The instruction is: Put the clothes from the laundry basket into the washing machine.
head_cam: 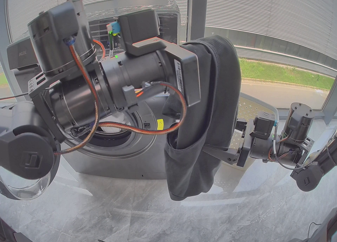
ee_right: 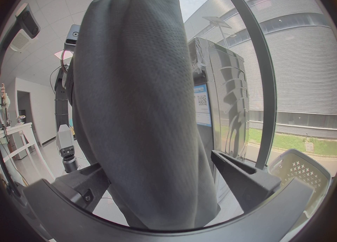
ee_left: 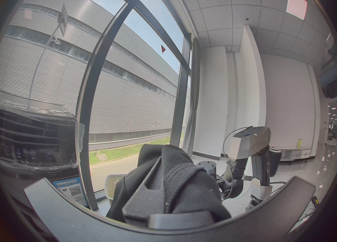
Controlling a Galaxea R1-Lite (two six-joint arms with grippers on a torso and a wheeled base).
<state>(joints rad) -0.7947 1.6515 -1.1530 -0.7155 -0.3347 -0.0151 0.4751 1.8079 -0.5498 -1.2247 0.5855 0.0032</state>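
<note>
Left gripper (ee_left: 163, 169) pinches dark grey garment (head_cam: 207, 113), held high. Right gripper (ee_right: 158, 162) spread wide, garment hanging between fingers (ee_right: 242, 176).

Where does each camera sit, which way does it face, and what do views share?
Head view: on the head, looking down at the washing machine; both arms show.
Left wrist view: on that wrist, facing the window; left fingers holding the dark garment.
Right wrist view: on that wrist, facing the garment; right fingers open around it.
Shared: the garment, in all three.
</note>
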